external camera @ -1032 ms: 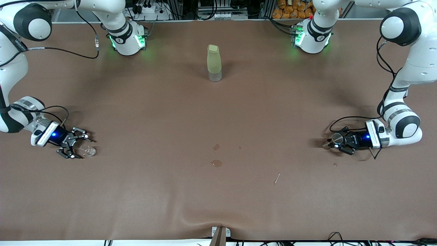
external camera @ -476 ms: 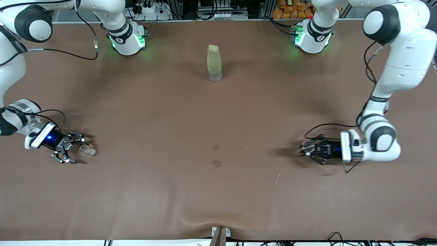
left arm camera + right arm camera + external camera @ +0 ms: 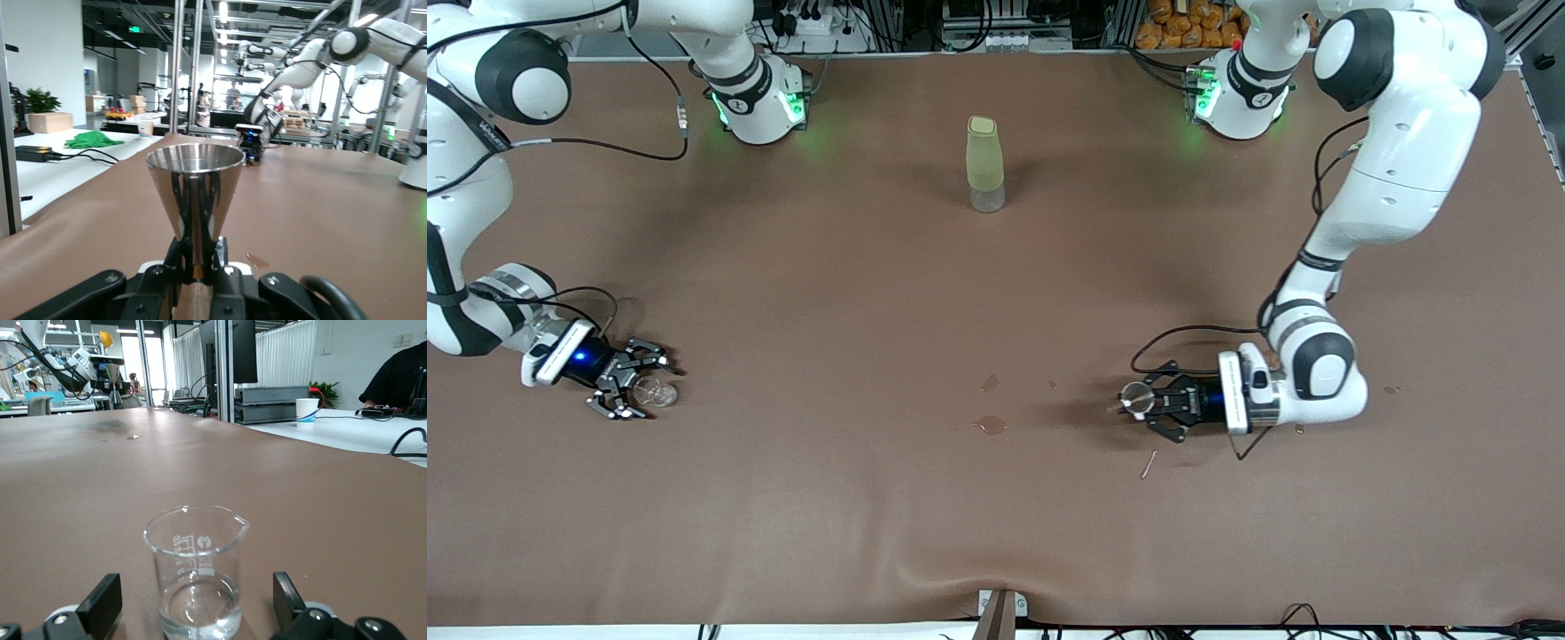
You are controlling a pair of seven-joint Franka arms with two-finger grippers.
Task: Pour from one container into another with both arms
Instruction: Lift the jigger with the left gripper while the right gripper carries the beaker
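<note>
Two arms, one beaker, one metal cup, one bottle.
Right gripper (image 3: 633,392) stands wide around the glass beaker (image 3: 655,391) on the table (image 3: 871,516), toward the right arm's end. One yellow-green bottle (image 3: 985,163) stands upright mid-table, near the bases. Left gripper (image 3: 1149,407) is clamped on the metal cup (image 3: 1136,397) above the table.

My right gripper (image 3: 643,391) around beaker (image 3: 655,392) at my right end; bottle (image 3: 985,164) mid-table, nearer my bases.
</note>
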